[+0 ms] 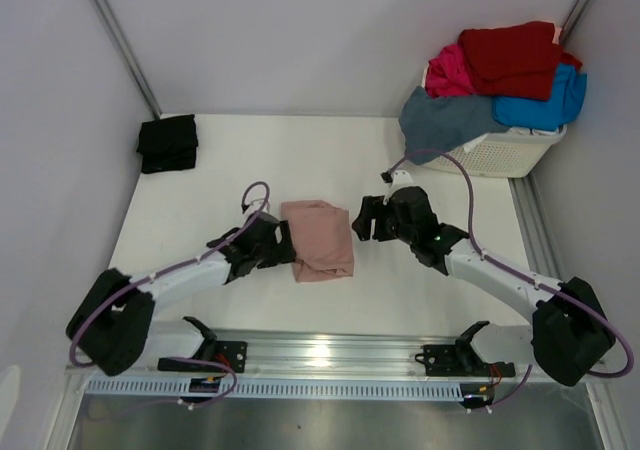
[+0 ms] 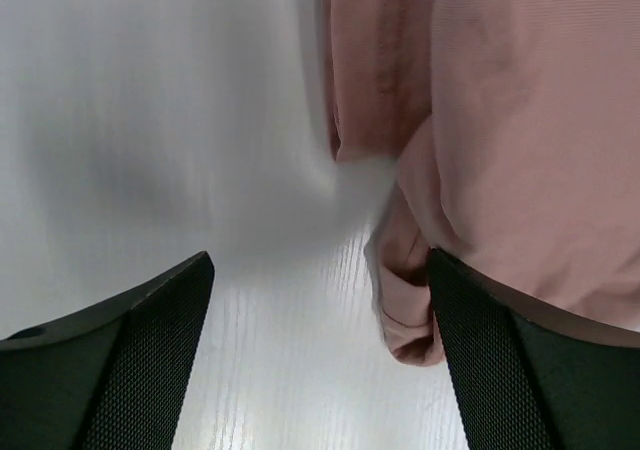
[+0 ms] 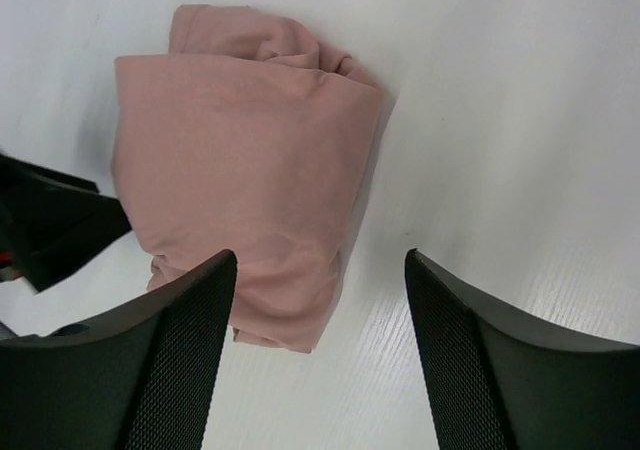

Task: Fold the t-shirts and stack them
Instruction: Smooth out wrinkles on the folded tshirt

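Note:
A dusty-pink t-shirt (image 1: pixel 318 240) lies folded into a small rectangle on the white table (image 1: pixel 330 155), between my two grippers. At the shirt's left edge sits my left gripper (image 1: pixel 287 247), open. In the left wrist view the left gripper (image 2: pixel 320 305) holds nothing, and a fold of the pink shirt (image 2: pixel 500 120) touches its right finger (image 2: pixel 520 370). Just right of the shirt, my right gripper (image 1: pixel 358 220) is open. The right wrist view has the right gripper (image 3: pixel 318 280) empty above the near corner of the pink shirt (image 3: pixel 240 150). A black t-shirt (image 1: pixel 168 143) lies folded at the far left.
A white slatted laundry basket (image 1: pixel 510 153) stands at the far right corner, heaped with red (image 1: pixel 510 58), magenta (image 1: pixel 450 72), bright-blue (image 1: pixel 545 105) and slate-blue (image 1: pixel 440 120) t-shirts. Walls close off the left, back and right. A metal rail (image 1: pixel 330 355) runs along the near edge.

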`<state>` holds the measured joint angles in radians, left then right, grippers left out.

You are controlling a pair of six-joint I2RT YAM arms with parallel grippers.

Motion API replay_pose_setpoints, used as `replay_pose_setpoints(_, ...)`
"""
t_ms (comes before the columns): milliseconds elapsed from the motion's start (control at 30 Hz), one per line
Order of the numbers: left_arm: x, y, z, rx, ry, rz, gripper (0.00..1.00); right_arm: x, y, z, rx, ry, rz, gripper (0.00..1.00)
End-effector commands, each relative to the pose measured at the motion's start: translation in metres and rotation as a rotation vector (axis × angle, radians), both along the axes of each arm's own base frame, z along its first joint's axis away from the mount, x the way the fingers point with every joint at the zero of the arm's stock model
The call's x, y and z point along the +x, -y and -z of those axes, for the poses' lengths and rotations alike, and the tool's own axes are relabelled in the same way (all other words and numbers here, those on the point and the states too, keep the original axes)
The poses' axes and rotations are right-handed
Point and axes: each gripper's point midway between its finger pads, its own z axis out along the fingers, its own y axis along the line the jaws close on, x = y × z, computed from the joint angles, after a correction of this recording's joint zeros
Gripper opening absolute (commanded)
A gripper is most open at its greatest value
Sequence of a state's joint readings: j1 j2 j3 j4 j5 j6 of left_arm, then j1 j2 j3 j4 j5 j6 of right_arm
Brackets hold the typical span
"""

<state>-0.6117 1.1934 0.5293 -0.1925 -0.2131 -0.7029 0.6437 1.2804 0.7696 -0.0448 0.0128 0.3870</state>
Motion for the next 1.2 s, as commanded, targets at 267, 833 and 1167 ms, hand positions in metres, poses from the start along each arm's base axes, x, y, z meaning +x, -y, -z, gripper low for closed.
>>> replay_pose_setpoints(267,0.037,0.035,0.013,0.063,-0.093,0.054,0.97,-0.014,0.005,-0.03,0.042,0.093,-0.016,0.76)
replay_pose_setpoints(833,0.055,0.055,-0.035,-0.125,0.132,0.143,0.93,-0.026,0.009,-0.027,0.049,0.087,-0.034,0.77)
replay_pose_setpoints(1167,0.084,0.053,-0.037,-0.163,0.136,0.112,0.88,-0.028,0.01,-0.029,0.058,0.085,-0.031,0.77)
